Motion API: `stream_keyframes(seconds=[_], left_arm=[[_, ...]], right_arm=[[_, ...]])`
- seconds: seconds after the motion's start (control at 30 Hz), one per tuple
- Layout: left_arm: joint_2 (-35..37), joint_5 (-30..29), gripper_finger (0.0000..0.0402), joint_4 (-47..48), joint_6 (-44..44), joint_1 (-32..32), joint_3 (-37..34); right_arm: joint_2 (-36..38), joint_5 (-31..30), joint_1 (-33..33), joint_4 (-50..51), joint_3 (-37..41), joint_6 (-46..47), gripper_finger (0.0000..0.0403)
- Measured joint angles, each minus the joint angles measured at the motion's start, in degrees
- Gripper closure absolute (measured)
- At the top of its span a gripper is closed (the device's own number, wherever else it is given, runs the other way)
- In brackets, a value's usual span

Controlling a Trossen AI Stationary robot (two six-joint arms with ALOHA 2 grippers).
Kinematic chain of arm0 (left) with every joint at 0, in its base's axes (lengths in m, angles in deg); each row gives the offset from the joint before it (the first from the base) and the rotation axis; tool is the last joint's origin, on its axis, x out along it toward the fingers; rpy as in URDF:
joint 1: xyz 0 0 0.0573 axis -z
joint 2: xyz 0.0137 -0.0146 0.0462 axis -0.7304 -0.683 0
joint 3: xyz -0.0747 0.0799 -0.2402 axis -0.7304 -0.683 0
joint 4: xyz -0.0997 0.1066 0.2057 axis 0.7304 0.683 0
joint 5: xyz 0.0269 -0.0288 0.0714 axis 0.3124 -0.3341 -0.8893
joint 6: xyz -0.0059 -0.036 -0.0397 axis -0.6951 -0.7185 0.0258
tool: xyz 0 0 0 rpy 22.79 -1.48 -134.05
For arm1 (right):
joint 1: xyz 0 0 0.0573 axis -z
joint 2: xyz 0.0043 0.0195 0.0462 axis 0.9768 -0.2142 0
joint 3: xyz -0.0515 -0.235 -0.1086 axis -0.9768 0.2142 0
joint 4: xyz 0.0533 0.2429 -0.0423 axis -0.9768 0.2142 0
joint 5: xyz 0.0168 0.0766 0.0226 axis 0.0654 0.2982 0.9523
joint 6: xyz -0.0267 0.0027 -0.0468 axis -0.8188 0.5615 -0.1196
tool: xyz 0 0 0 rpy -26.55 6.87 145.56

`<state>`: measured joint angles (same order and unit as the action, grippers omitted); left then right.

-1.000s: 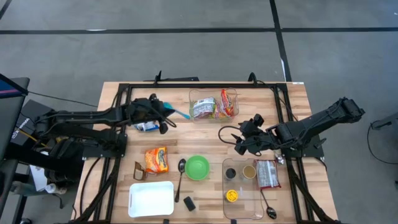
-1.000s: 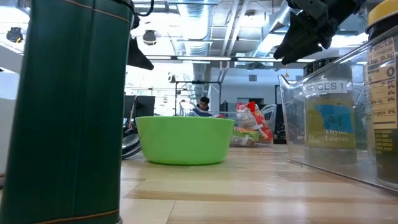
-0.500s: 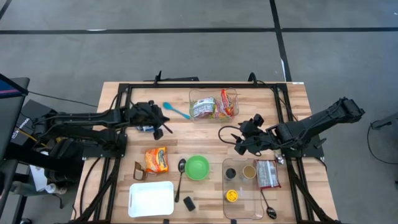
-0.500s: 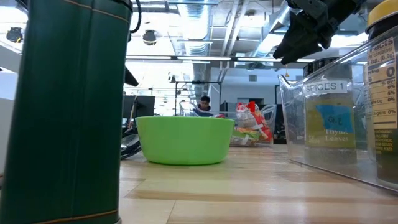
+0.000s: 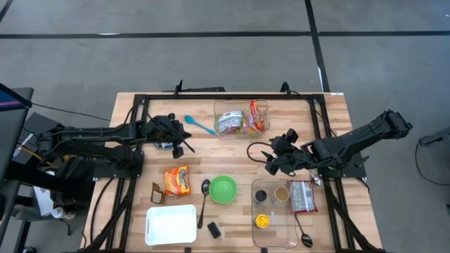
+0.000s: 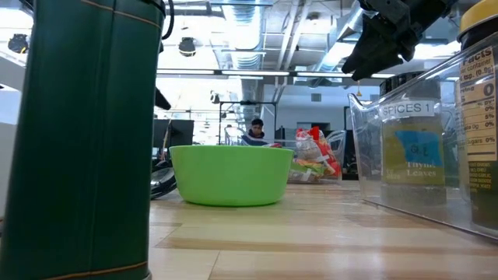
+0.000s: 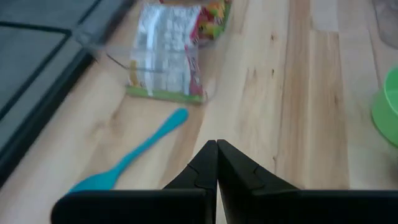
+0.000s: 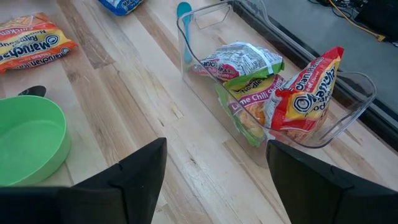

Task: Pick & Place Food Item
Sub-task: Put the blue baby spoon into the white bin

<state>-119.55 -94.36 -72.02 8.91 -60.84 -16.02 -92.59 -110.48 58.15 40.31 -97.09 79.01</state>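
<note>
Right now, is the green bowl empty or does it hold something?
Empty. The high view looks straight into the green bowl and shows only its bare green inside; the right wrist view agrees.

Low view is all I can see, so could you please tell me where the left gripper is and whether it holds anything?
Observer: The left gripper is shut and empty, above the table beside the teal spoon.
Operator: Thank you. And the right gripper?
Observer: The right gripper is open and holds nothing; it hovers right of the green bowl, facing the clear bin of noodle packets.
Operator: Is any food lying loose on the table?
Observer: Yes, an orange ramen packet lies left of the bowl.
</note>
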Motion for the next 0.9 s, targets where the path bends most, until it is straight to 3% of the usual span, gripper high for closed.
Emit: stream_keyframes(seconds=[0.33,0.5,0.67,0.9], left_arm=[[0.0,-0.21,0.0399,-5.68,3.63,-4.91,0.04],[-1.52,6.76,0.0399,-5.59,3.64,-9.97,0.04],[-6.89,10.97,0.0399,-6.45,3.62,-11.64,0.04],[-17.35,11.07,0.0399,-6.04,4.55,-11.63,2.09]], right_arm=[[0.0,0.0,0.0,-0.42,0.0,-0.02,0.0133],[0.0,0.0,0.02,-0.61,0.0,-0.02,0.0133],[0.0,-0.04,0.02,-0.63,-0.02,-0.02,0.0133],[0.0,-0.17,0.04,-0.7,0.0,-0.02,0.0133]])
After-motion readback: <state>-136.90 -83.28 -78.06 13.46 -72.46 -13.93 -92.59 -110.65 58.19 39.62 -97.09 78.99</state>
